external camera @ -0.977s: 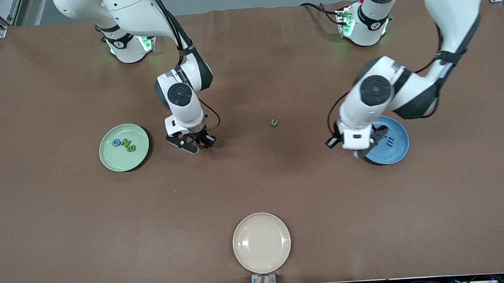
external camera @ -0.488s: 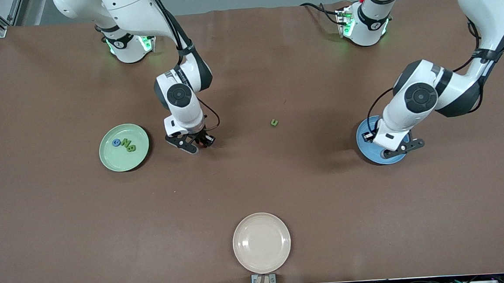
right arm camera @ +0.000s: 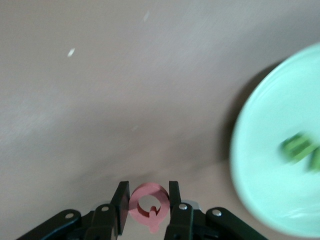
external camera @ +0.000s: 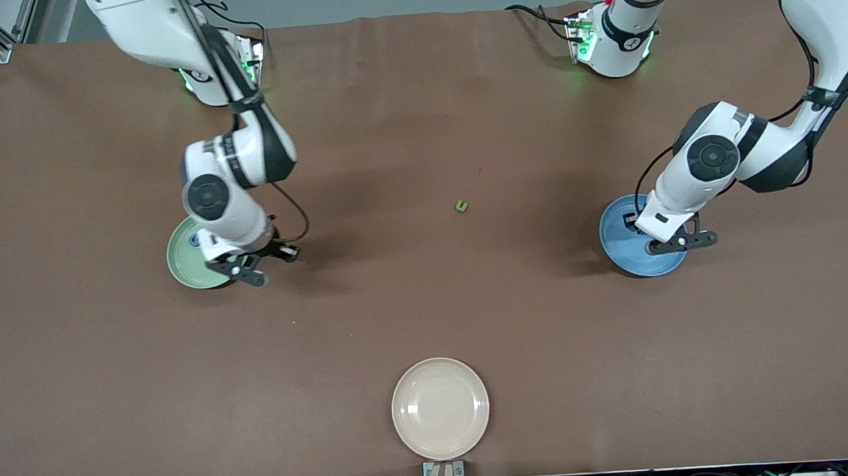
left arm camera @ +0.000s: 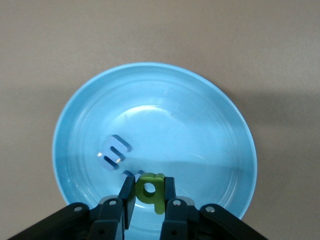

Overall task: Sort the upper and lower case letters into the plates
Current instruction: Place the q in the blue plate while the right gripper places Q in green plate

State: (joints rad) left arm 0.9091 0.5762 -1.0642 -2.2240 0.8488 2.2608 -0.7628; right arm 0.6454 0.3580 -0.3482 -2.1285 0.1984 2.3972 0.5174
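Observation:
My left gripper (external camera: 678, 243) hangs over the blue plate (external camera: 627, 255), shut on a green letter q (left arm camera: 151, 191). In the left wrist view the blue plate (left arm camera: 200, 120) holds a blue letter (left arm camera: 114, 152), and a second blue piece (left arm camera: 131, 174) is partly hidden by my fingers. My right gripper (external camera: 249, 269) is at the pale green plate's (external camera: 181, 264) edge, on the side toward the table's middle. It is shut on a pinkish red letter Q (right arm camera: 149, 201). That plate (right arm camera: 260, 170) holds blurred green letters (right arm camera: 300, 147) and a blue letter (external camera: 194, 239). One green letter (external camera: 461, 206) lies on the table mid-way between the plates.
A cream-white plate (external camera: 440, 408) sits near the table's edge closest to the front camera. The brown table (external camera: 429, 318) spreads wide around it. The right arm's wrist covers much of the pale green plate in the front view.
My right gripper has moved with the red letter from a short way off to the pale green plate's edge. My left gripper swung across the blue plate toward the left arm's end.

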